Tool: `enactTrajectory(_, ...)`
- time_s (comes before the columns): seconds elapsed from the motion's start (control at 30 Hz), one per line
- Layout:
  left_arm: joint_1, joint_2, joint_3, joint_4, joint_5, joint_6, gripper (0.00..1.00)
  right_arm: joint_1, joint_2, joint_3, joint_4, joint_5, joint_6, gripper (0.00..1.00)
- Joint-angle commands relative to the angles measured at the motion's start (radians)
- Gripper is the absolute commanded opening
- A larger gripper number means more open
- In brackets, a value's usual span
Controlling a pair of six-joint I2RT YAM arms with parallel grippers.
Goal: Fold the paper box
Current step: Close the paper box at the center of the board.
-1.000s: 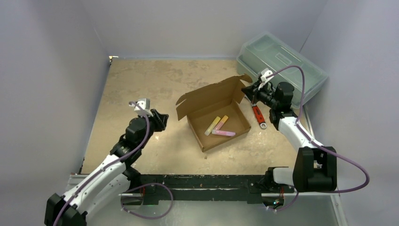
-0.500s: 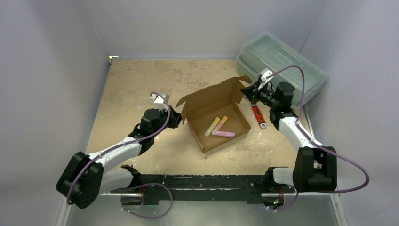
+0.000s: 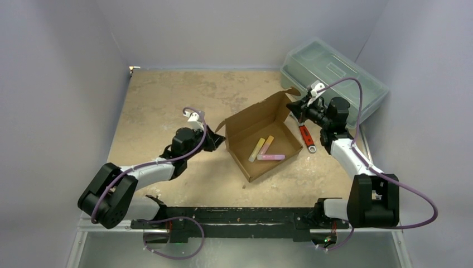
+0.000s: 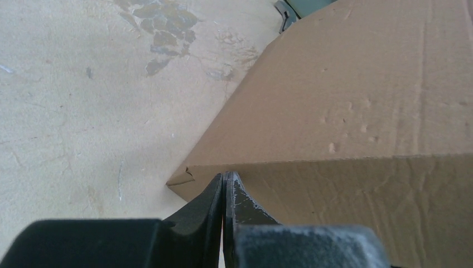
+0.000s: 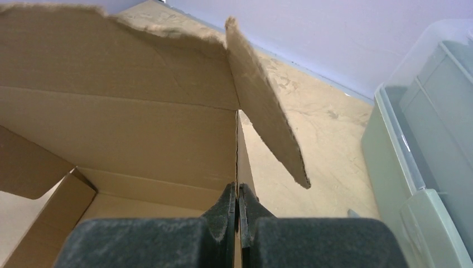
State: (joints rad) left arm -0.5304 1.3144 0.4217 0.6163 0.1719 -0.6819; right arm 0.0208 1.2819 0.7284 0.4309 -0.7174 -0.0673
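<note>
From the top view the paper box [image 3: 254, 118] is sitting about mid-desk, a bit right of centre, with its lid standing up at the back and the tray open. That's the only angle showing what's lying inside: three markers [image 3: 266, 151], yellow, orange and pink.

The left gripper [image 3: 219, 139] is pressing against the box's left outer corner. Its wrist camera is showing the fingers fully closed with nothing between them, the tips [image 4: 225, 181] touching a fold edge, and plain cardboard [image 4: 357, 100] filling most of that frame.

The right gripper [image 3: 291, 106] is sitting at the far right corner. Its wrist view is looking into the box [image 5: 128, 134], fingers [image 5: 237, 192] pinched together on the top edge of the side wall, with a lid flap hanging out to the right.

A red-handled wrench [image 3: 305, 137] is lying on the desk [image 3: 167, 100] just right of the box, under the right arm. The grey-green toolbox [image 3: 334, 72] is sitting behind that arm in the far right corner.
</note>
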Motion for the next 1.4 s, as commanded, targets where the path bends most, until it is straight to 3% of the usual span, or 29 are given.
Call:
enactTrajectory(0.0, -0.005, 0.003, 0.008, 0.149, 0.059, -0.083, 0.03, 0.011, -0.003, 0.017, 0.016, -0.070, 0.009, 0.00)
enactTrajectory(0.43, -0.003, -0.048, -0.027, 0.141, 0.128, -0.231, 0.10, 0.011, -0.009, 0.023, 0.004, -0.059, -0.001, 0.00)
enactTrajectory(0.53, 0.000, -0.122, -0.031, -0.002, 0.063, -0.177, 0.10, 0.011, -0.013, 0.025, -0.004, -0.039, -0.007, 0.00)
enactTrajectory(0.73, 0.001, -0.371, -0.019, -0.443, -0.237, -0.109, 0.16, 0.011, -0.013, 0.028, -0.009, -0.025, -0.012, 0.00)
enactTrajectory(0.83, 0.002, -0.459, -0.043, -0.519, -0.213, -0.093, 0.16, 0.011, -0.012, 0.028, -0.010, -0.024, -0.012, 0.00)
enactTrajectory(0.97, 0.000, -0.498, -0.085, -0.484, -0.051, -0.075, 0.12, 0.011, -0.012, 0.029, -0.011, -0.022, -0.012, 0.00)
enactTrajectory(1.13, -0.014, -0.419, -0.085, -0.387, 0.124, -0.086, 0.05, 0.011, -0.012, 0.028, -0.011, -0.020, -0.012, 0.00)
enactTrajectory(1.37, -0.116, -0.246, -0.059, -0.165, 0.170, -0.150, 0.04, 0.011, -0.006, 0.028, -0.011, -0.029, -0.012, 0.00)
